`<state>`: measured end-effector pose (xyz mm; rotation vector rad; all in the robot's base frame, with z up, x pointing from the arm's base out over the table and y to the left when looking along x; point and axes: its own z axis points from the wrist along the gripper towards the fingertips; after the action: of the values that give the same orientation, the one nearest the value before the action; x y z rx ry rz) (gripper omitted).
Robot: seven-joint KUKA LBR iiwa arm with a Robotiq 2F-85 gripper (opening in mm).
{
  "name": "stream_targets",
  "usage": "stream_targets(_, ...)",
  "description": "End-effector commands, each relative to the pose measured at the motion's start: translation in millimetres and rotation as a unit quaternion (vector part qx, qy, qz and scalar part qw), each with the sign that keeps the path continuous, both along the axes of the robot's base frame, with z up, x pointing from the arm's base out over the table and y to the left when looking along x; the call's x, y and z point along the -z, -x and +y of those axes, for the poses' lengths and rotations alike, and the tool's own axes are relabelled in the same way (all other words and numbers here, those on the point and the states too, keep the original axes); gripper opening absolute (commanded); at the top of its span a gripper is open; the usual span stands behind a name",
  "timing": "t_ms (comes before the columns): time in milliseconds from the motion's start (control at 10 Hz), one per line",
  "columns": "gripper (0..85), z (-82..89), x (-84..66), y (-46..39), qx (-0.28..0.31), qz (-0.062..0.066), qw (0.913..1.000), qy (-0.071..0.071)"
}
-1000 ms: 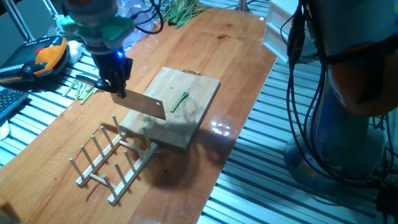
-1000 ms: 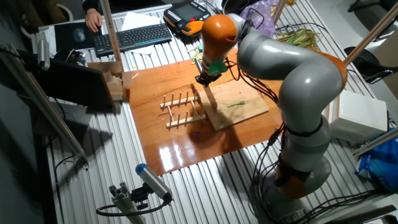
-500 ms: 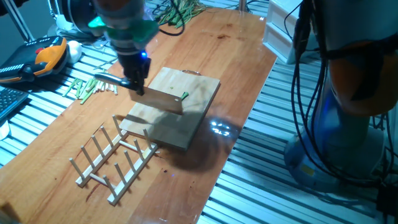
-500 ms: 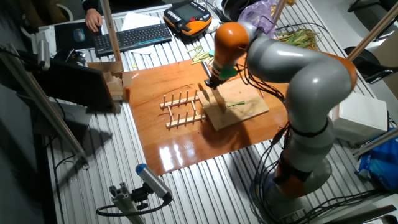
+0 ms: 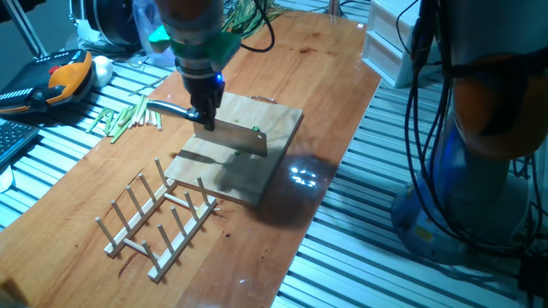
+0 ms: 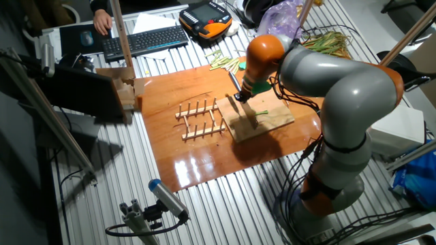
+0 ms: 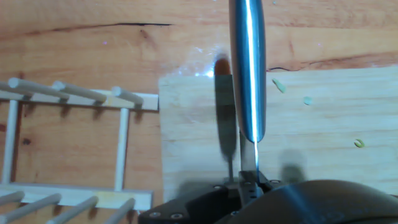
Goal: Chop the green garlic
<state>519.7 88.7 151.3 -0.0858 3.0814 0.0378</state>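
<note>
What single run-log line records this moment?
gripper: shut on knife | knife: over cutting board | green garlic: on board, partly behind blade

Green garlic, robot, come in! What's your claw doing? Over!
Claw shut on knife, blade over cutting board. Green garlic on board, partly hidden behind blade. Nothing in the way.

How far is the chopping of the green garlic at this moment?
Done: the gripper holds the cleaver over the cutting board; a few small green bits already lie on the wood. In hand: the blade is in front of the green garlic; contact cannot be told. Left: in the other fixed view the stalk looks mostly whole, so most cuts remain.
</note>
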Motion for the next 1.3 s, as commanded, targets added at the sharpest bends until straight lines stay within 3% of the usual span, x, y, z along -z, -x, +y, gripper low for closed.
stream_targets(0, 0.0, 8.3, -2.1, -3.9, 0.004, 0.010, 0.9998, -0.017)
stream_targets(100, 0.0, 20.4, -5.6, -8.5, 0.009, 0.012, 0.9997, -0.019)
stream_targets(200, 0.0, 20.4, -5.6, -8.5, 0.023, 0.025, 0.9993, -0.016)
stream_targets(300, 0.0, 20.4, -5.6, -8.5, 0.031, 0.029, 0.9990, -0.014)
stream_targets(400, 0.0, 20.4, -5.6, -8.5, 0.052, 0.030, 0.9982, -0.002)
stream_targets(500, 0.0, 20.4, -5.6, -8.5, 0.064, 0.004, 0.9980, -0.004)
stream_targets(700, 0.0, 20.4, -5.6, -8.5, 0.078, -0.007, 0.9967, 0.024)
stream_targets(900, 0.0, 20.4, -5.6, -8.5, 0.082, 0.004, 0.9965, 0.012)
stream_targets(1100, 0.0, 20.4, -5.6, -8.5, 0.078, 0.008, 0.9968, 0.014)
stream_targets(1200, 0.0, 12.0, -9.0, -11.0, 0.066, 0.012, 0.9976, 0.014)
